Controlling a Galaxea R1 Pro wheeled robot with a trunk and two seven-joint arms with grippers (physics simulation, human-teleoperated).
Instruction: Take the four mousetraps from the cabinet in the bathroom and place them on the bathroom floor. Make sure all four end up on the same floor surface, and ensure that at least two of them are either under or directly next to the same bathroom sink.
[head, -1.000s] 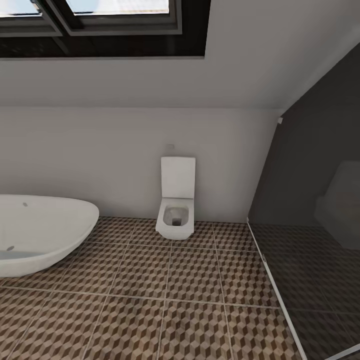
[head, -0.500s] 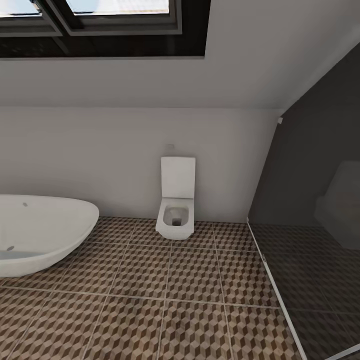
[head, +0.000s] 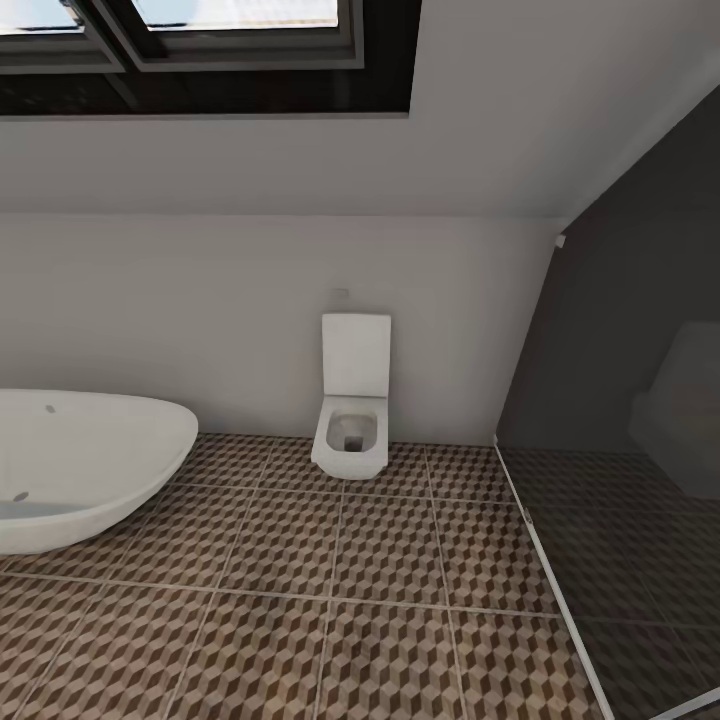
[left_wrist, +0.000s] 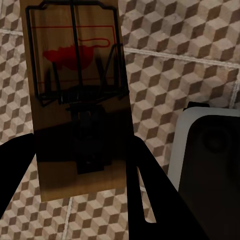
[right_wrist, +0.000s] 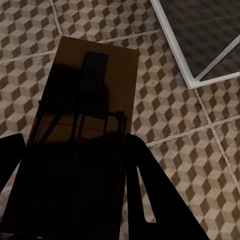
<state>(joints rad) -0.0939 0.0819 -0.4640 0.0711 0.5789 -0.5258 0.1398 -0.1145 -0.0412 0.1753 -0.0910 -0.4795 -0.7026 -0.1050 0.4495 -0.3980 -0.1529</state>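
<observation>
1. Bathroom floor (head: 380, 600) with cube-pattern tiles spread across the head view, under a pale wall (head: 200, 300) and a dark-framed skylight (head: 220, 50).
2. White tub (head: 80, 465) sat at the left; a dark glass panel (head: 620, 420) stood at the right.
3. Square white toilet (head: 353, 400) stood against the wall, between tub and panel.
4. Left gripper (left_wrist: 80, 165) was clamped on a mousetrap (left_wrist: 75, 100), red spot visible, above floor tiles, with a white-rimmed dark object (left_wrist: 210, 150) beside.
5. Right gripper (right_wrist: 75, 170) was clamped on a second mousetrap (right_wrist: 95, 100), above tiles, near the panel's white frame corner (right_wrist: 195, 65).
</observation>
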